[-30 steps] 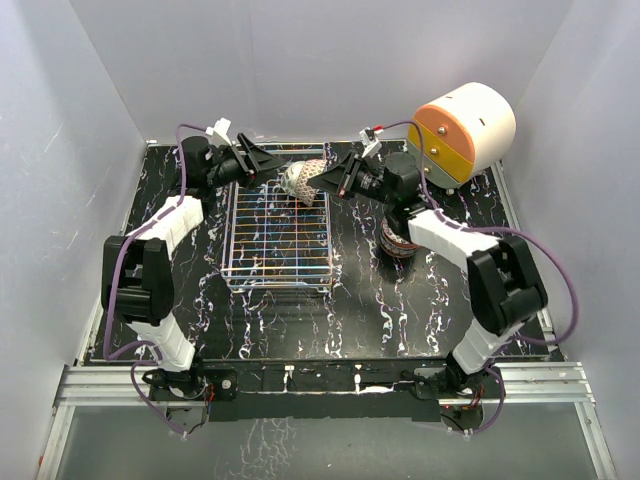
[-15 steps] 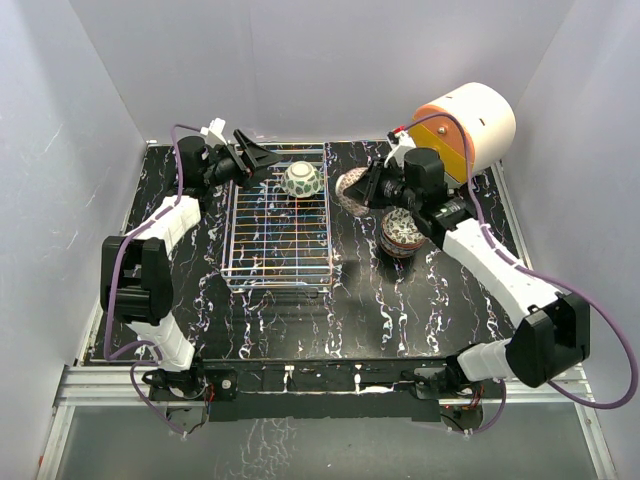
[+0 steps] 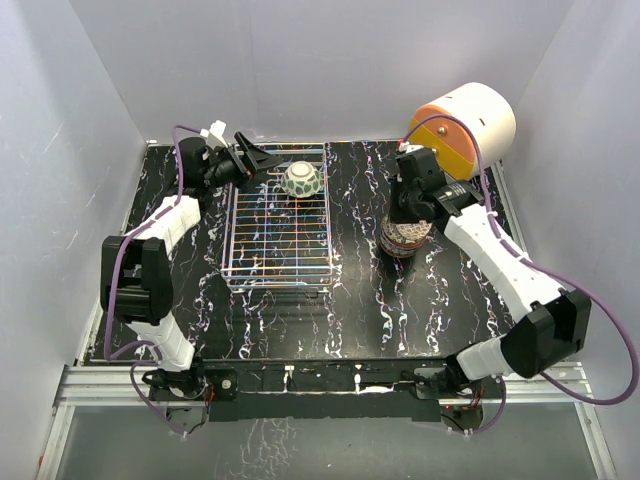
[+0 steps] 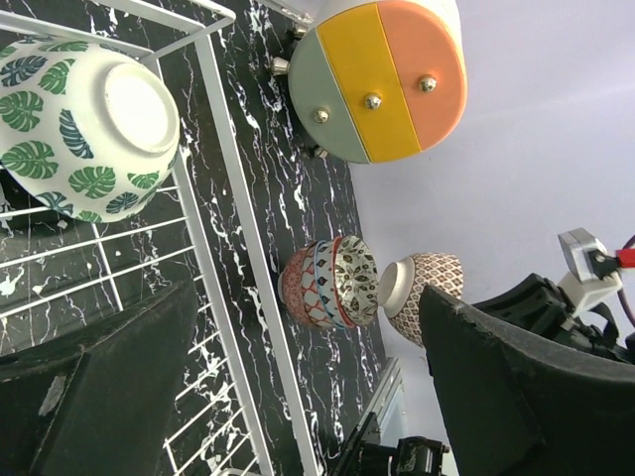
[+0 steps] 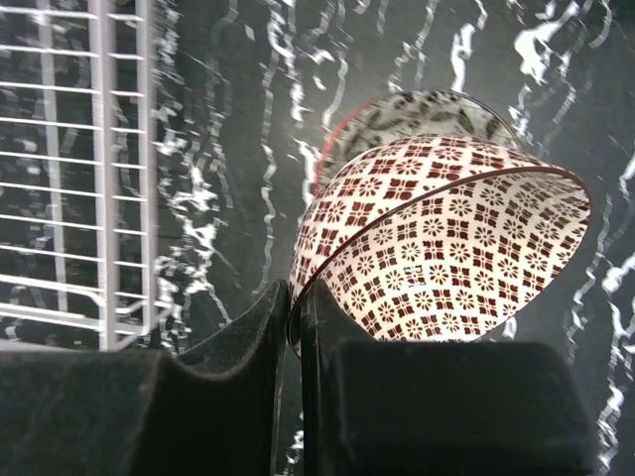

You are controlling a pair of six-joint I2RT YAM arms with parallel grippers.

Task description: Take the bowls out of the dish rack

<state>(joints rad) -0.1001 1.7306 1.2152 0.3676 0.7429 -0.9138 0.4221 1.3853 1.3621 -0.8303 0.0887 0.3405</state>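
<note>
The silver wire dish rack (image 3: 278, 235) holds one green-leaf bowl (image 3: 301, 180) at its far right corner, lying tipped with its foot ring showing in the left wrist view (image 4: 84, 124). My left gripper (image 3: 262, 160) is open and empty, just left of that bowl. My right gripper (image 3: 408, 212) is shut on the rim of a red-brown flower-patterned bowl (image 5: 446, 238), held tilted just above a stack of nested bowls (image 3: 396, 246) on the table right of the rack. The stack also shows in the left wrist view (image 4: 329, 283) and under the held bowl (image 5: 417, 111).
A large white cylindrical drawer unit (image 3: 465, 125) with an orange and yellow face stands at the back right, close behind my right arm. The black marbled table (image 3: 340, 310) is walled in white. The rack's right edge (image 5: 149, 169) lies left of the stack.
My right arm has carried the patterned bowl from the rack's far right corner over to the stack on the right. My left arm has hardly moved.
</note>
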